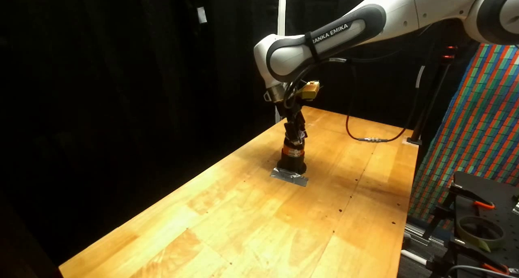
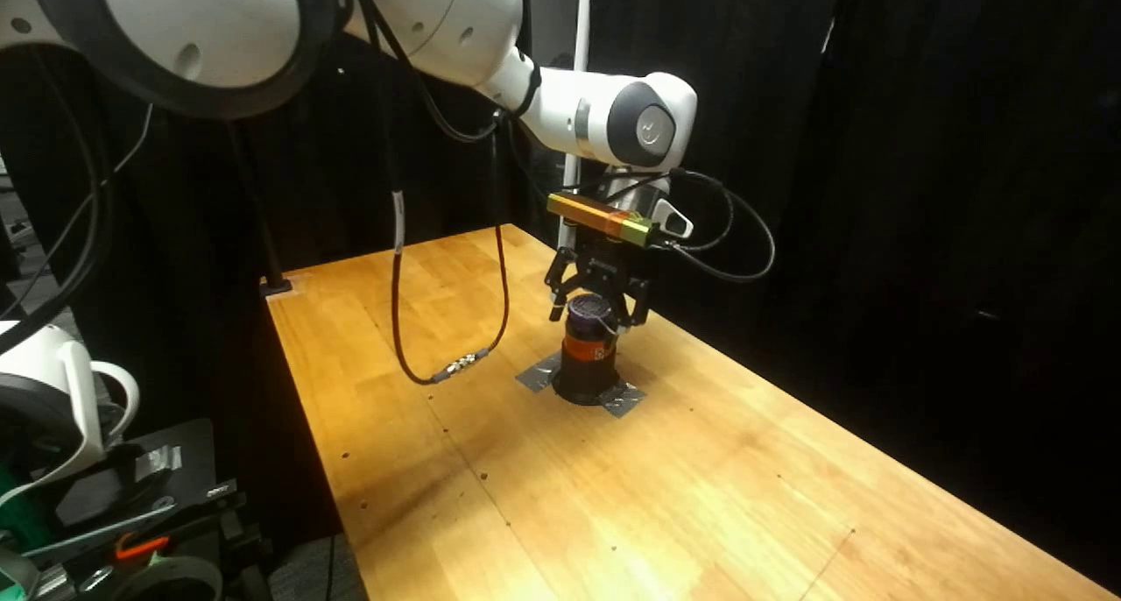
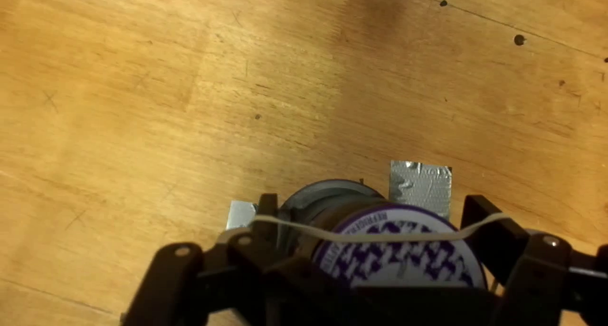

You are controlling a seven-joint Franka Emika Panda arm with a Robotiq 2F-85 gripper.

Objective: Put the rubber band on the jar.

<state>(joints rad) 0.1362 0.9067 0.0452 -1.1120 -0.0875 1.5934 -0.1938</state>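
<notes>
bright glare washes the table [image 1: 259, 221] before a near-black backdrop [image 1: 121, 87] in both exterior views, the wrist view dimmer.

Jar [image 2: 588, 348]: 1. Bench [image 2: 701, 496]: 1, below the jar. Rubber band [image 3: 380, 237]: 1, crossing the jar's lid in the wrist view. End effector [image 3: 377, 221]: 1, at the jar's top; fingers [image 3: 496, 243]: 2, one each side of the jar. Arm [image 1: 352, 31]: 1, above the jar. Grey tape strips [image 2: 623, 399]: 2 showing in an exterior view, at the jar's foot. Green ring [image 1: 484, 242]: 1, patterned cloth [image 1: 478, 120]: 1, both well apart from the jar.

The wooden table [image 2: 701, 496] bears a dark round base [image 2: 581, 387] and silver tape [image 2: 623, 400].
</notes>
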